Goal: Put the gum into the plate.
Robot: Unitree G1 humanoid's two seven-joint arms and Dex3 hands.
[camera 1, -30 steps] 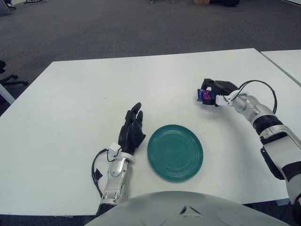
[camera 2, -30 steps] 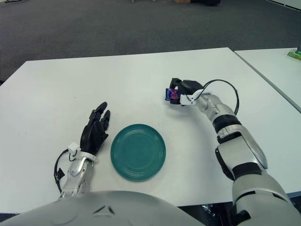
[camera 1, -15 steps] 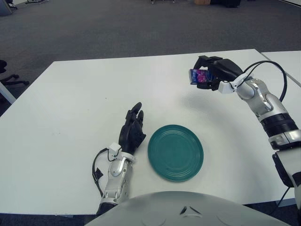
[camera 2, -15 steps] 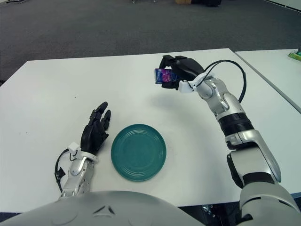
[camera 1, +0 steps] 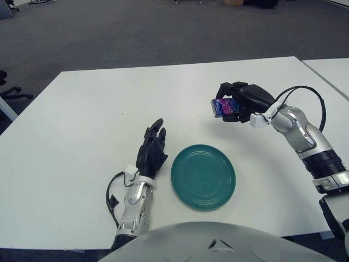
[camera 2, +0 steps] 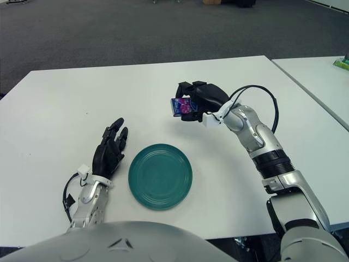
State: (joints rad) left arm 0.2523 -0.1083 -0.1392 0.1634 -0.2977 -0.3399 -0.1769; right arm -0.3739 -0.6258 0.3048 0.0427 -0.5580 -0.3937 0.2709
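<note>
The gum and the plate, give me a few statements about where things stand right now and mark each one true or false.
1. The right hand grips the gum. True.
2. The gum lies in the green plate. False: it is held in the air beyond the plate, which holds nothing.
3. The left hand rests on the table left of the plate. True.
4. The left hand holds the plate's rim. False: it touches nothing but the table.

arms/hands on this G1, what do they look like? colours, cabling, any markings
Both hands are black with five fingers: left hand, right hand. Each wrist carries a small white block. The forearms are silver-grey metal; the right arm has black bands at its joints. A thin black cable loops from the right wrist back along the arm, and another runs beside the left forearm. No readable markings.
</note>
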